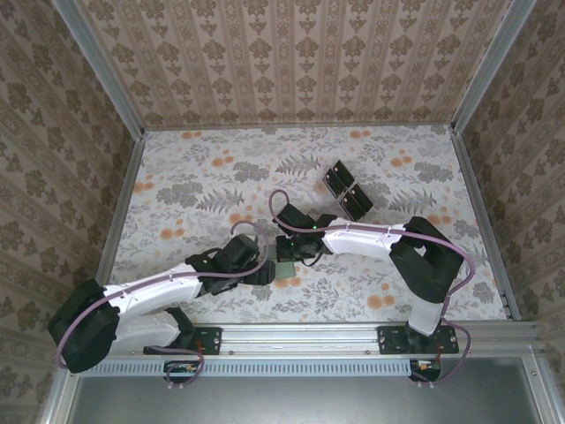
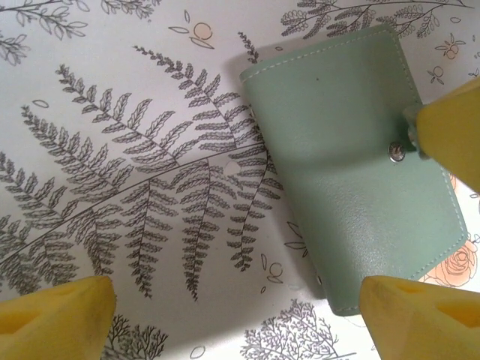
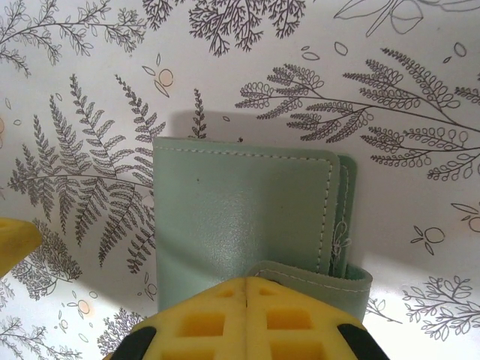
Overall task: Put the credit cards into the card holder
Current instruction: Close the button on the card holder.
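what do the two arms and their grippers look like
The left arm and right arm both have white shell links and bulky black joint housings, and a mauve cable loops along each. The left gripper has plain yellow wedge fingers. The right gripper has yellow fingers moulded with square recesses, and black at the sides.

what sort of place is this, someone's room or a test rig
Most likely a staged robot test cell, not a real room: wallpaper-print panels in bare aluminium framing, a floral-print tabletop, and a left arm and right arm bolted to a rail at its near edge.
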Available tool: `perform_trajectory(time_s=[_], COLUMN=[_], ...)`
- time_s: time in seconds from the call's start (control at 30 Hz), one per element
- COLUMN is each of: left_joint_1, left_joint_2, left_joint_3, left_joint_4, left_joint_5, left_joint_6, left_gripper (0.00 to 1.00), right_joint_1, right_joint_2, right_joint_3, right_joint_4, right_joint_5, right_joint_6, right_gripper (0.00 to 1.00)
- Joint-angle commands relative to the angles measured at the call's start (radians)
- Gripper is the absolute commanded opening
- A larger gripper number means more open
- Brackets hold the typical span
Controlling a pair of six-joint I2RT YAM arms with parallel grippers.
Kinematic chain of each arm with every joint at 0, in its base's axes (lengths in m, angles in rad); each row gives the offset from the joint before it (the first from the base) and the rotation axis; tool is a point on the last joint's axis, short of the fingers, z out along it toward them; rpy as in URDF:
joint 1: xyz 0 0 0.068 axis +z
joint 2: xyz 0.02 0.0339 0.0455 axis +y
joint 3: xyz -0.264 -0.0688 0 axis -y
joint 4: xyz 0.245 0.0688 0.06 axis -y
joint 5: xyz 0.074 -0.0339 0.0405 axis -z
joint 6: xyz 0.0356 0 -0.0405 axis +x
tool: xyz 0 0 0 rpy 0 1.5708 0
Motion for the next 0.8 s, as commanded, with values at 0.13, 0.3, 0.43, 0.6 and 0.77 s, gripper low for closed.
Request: perform_trajectory(time_s=[0.13,0.3,0.43,0.6,0.77], left_joint_1=[-0.026,-0.040,-0.047,-0.050,-0.050], left_joint_2=[0.072,0.103,0.122,0.138,0.136], left_joint_3=[0.018,0.003,-0.005,-0.006,-0.011], left_joint_4=[0.067,0.071,0.073,0.072,0.073], left_joint_5=[-0.039,-0.056,-0.064,-0.068,-0.069], left_joint_6=[0.009,-0.004,-0.012,-0.015,-0.020], left_gripper=[0.94,0.94,0.94,0.94,0.94], right_joint_1=[-0.006,-0.006,-0.005,-0.005,-0.006], right_joint_2=[-0.044,-0.053,-0.044,-0.026,-0.014], right_joint_3=[-0.022,-0.026,-0.026,-0.019,-0.018], right_joint_4=[0.024,0.032,0.040,0.046,0.049], right_joint_5=[-0.033,-0.044,-0.062,-0.077,-0.080], right_joint_6=[0.021,0.020,0.021,0.019,0.021], right_gripper=[0.00,0.00,0.00,0.00,0.00])
